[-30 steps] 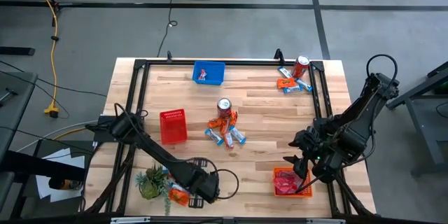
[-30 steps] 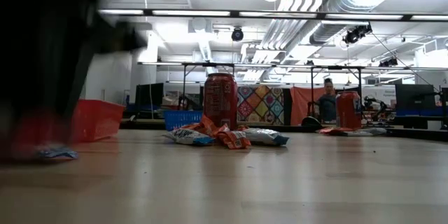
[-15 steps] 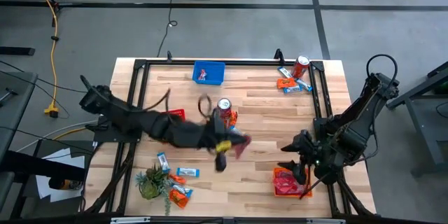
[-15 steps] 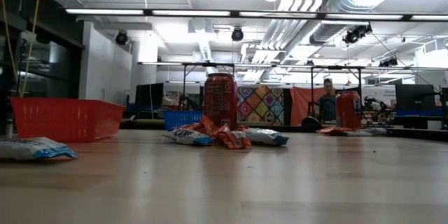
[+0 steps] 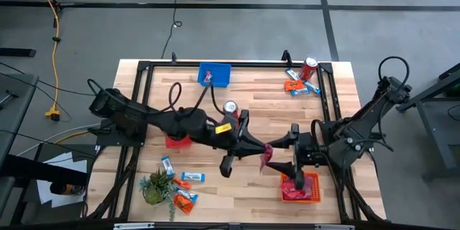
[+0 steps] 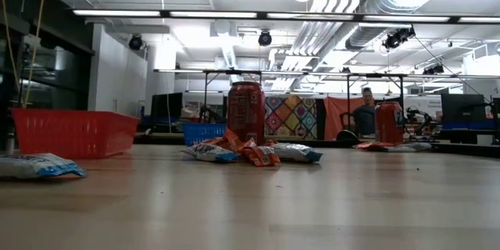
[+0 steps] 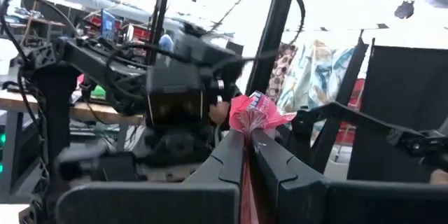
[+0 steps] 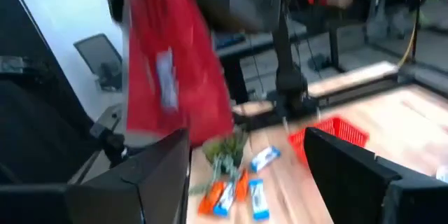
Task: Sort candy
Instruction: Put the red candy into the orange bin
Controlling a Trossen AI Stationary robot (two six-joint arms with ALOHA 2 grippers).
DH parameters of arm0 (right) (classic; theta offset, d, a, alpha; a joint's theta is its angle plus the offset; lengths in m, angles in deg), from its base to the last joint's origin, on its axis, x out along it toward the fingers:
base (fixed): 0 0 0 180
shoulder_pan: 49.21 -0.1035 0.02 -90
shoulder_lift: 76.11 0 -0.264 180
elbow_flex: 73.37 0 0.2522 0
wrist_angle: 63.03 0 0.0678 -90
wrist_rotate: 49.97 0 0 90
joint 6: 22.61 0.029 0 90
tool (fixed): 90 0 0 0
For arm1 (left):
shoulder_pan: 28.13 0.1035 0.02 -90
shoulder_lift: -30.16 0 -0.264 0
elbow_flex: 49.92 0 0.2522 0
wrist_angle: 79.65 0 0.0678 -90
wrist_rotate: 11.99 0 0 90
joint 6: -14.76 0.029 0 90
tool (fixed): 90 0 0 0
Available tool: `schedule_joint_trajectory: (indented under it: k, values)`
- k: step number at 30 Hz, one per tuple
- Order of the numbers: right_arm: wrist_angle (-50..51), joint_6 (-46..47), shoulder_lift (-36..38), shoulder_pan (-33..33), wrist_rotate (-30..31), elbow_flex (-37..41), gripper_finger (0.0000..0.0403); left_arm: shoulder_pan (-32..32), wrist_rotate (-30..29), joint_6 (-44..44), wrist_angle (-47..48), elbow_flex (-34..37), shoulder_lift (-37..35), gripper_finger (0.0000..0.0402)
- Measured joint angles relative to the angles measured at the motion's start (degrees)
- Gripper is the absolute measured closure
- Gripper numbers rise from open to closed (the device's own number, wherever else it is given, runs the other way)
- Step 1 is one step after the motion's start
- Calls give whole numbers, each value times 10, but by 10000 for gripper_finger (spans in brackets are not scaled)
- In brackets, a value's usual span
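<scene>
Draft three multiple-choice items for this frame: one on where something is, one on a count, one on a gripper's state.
1. Where is the blue basket?
A. far edge of the table
B. beside the plant
C. under the right arm

2. How many drink cans stand on the table?
A. one
B. two
C. four

3. The left gripper is
A. open and empty
B. out of view
C. shut on a pink-red candy packet

Key: 1 A, high view shows it at the far edge; 2 B, one can mid-table, another can far right; 3 C, fingers pinch the packet.
</scene>
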Motion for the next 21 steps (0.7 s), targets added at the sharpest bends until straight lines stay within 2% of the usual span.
schedule_joint_trajectory:
  k: [4,9,17,21]
  values:
    - [-58,-48,0,11,-18,0,126,0,-2,0,-7,0,-3,401]
    - [-87,-44,0,34,-100,0,126,1,-23,16,-6,0,-2,401]
    - [-132,-40,0,47,-188,0,126,11,-36,35,19,0,-2,401]
    - [-142,-50,0,46,-190,0,126,11,-39,35,16,-1,-2,401]
